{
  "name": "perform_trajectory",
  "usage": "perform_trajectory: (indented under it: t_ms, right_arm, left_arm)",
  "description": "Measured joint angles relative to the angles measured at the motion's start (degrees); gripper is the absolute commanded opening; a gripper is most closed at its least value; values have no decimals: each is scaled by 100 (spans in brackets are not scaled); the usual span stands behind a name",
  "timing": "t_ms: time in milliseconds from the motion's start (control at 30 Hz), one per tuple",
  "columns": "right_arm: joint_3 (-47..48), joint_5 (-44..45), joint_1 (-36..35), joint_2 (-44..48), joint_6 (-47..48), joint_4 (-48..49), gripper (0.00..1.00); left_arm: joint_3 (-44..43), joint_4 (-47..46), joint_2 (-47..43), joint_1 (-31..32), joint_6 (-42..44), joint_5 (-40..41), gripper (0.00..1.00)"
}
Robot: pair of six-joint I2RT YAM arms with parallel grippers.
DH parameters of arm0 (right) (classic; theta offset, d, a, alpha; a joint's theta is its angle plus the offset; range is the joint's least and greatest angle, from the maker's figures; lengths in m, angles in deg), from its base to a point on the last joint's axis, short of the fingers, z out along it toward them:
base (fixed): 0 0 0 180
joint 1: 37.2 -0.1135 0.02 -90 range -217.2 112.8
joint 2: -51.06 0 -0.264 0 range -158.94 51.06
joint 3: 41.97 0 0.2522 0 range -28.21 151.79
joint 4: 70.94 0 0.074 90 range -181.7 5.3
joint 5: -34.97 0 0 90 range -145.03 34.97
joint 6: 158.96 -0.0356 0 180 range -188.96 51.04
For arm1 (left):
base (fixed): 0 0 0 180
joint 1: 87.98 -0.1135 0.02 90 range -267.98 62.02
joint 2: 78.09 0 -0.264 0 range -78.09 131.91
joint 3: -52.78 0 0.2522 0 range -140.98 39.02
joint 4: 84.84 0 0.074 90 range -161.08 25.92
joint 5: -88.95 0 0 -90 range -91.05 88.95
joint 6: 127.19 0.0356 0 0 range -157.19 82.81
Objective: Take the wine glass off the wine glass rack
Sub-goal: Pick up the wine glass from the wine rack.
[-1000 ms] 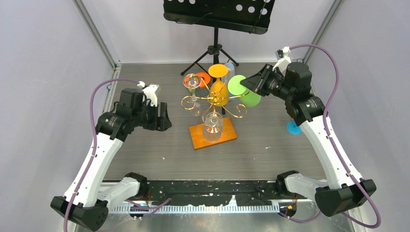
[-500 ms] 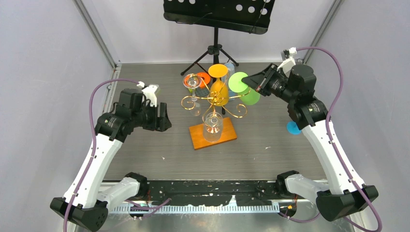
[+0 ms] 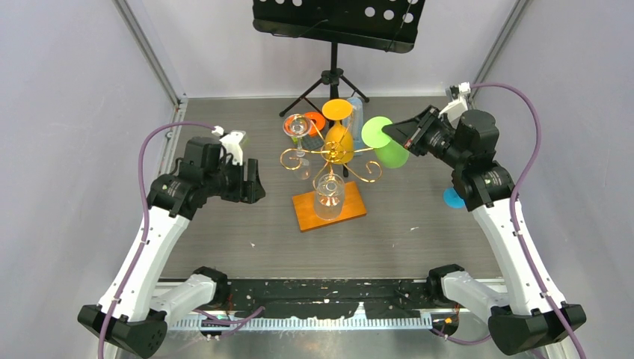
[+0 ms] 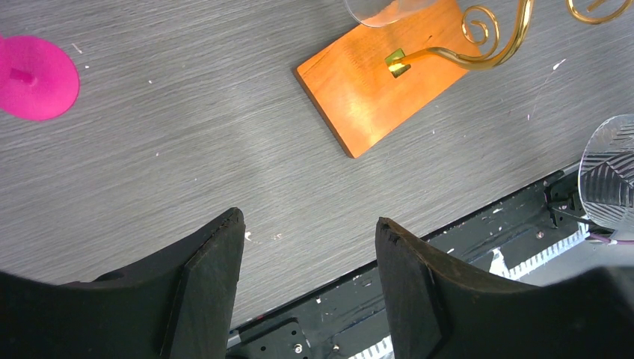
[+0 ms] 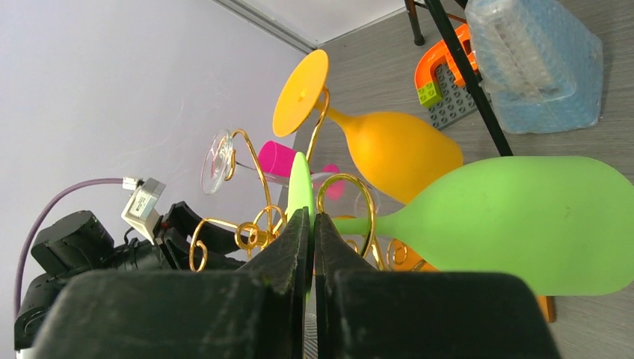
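The wine glass rack [image 3: 330, 156] is a gold wire tree on an orange wooden base [image 3: 351, 212], mid-table. My right gripper [image 3: 389, 134] is shut on the edge of the round foot of a green wine glass [image 3: 394, 155], which hangs upside down at the rack's right side. In the right wrist view the jaws [image 5: 311, 218] pinch the thin green foot, and the green wine glass [image 5: 538, 224] has its stem crossing a gold curl [image 5: 345, 182]; contact there is unclear. My left gripper [image 3: 251, 184] hangs open and empty left of the rack, over bare table [image 4: 310, 224].
An orange glass [image 3: 339, 139] and clear glasses [image 3: 327, 196] hang on the rack. A black music stand [image 3: 334, 22] rises behind it. A blue disc [image 3: 452, 197] lies right, a pink foot [image 4: 34, 78] left. A bubble-wrapped pack [image 5: 534, 63] and orange brick piece [image 5: 441, 63] lie behind.
My right gripper has closed fully on the green glass's foot and drawn it to the right, away from the rack's centre. The left arm has not moved.
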Motion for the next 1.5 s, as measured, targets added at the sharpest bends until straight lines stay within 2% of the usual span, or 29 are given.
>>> perform_trajectory:
  t_ms: [467, 733, 967, 1500]
  right_arm:
    - [-122, -472, -9, 149, -2, 129, 6]
    - [-122, -474, -365, -57, -90, 328, 6]
    - [-107, -334, -627, -343, -116, 404, 6]
    - [105, 422, -636, -660, -446, 822, 6]
  left_arm:
    - [0, -2, 20, 0, 0, 0, 64]
    - [0, 0, 20, 0, 0, 0, 64]
    - [0, 0, 20, 0, 0, 0, 65]
    - [-9, 17, 20, 0, 0, 0, 66]
